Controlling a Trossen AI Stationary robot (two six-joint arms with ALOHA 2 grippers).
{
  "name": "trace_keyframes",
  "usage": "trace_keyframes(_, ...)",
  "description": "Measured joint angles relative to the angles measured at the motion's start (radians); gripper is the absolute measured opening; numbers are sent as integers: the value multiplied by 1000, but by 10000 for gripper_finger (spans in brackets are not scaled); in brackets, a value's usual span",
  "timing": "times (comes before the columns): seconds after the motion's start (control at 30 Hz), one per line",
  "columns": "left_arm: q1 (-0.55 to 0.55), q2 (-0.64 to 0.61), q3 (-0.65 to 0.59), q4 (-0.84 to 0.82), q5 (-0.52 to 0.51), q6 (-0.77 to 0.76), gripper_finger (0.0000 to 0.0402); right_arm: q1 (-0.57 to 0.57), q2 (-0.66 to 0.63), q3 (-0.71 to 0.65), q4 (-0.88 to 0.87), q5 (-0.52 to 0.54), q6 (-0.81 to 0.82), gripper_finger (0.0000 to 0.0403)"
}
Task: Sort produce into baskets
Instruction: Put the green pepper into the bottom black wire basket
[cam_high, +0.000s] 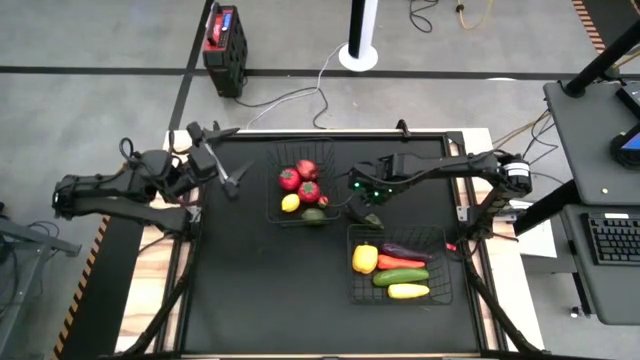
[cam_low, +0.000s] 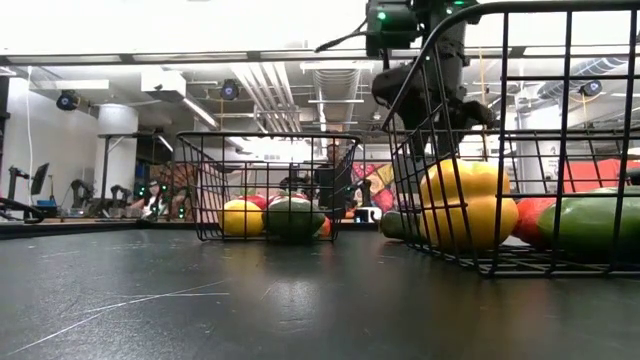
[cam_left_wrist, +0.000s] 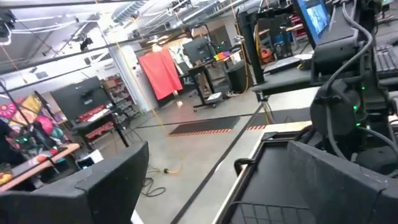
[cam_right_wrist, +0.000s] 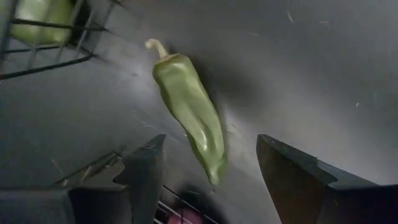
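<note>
Now right gripper (cam_right_wrist: 208, 171), fingers apart, hovers over green pepper (cam_right_wrist: 189, 112) mid-frame, between baskets (cam_high: 400, 262). Next: descend, clamp. Left gripper (cam_high: 232, 180) apart, upper left.

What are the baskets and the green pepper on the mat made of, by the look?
Baskets: thin black wire grid, likely coated metal; open mesh with even dark rods, clearest in the low view.
Green pepper: probably moulded plastic; smooth, uniform, slightly glossy skin with a pale stem. It could be rubber or foam.
Mat: matte black sheet, faintly scuffed; material unclear.
</note>
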Motion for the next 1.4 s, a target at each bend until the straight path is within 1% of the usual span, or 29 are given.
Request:
trace_keyframes(0.13, 11, -12, 0, -11, -6, 31, 362, 0, 2, -33, 47, 1, 21, 241)
trace_keyframes(0.43, 45, -23, 0, -8, -27, 73, 362, -14, 6, -49, 79, 2, 21, 284)
trace_keyframes(0.63, 52, -25, 0, -9, -42, 77, 362, -24, 6, -87, 96, -8, 58, 299)
trace_keyframes(0.83, 52, -25, 0, -9, -66, 80, 362, -24, 6, -93, 125, -6, 160, 291)
trace_keyframes(0.97, 52, -25, 0, -9, -67, 80, 362, -24, 6, -91, 125, -6, 194, 281)
trace_keyframes(1.2, 52, -24, 0, -10, -68, 85, 362, -24, 10, -98, 128, -6, 193, 279)
trace_keyframes(1.4, 52, -24, 0, -11, -68, 88, 362, -24, 58, -99, 149, -6, 159, 287)
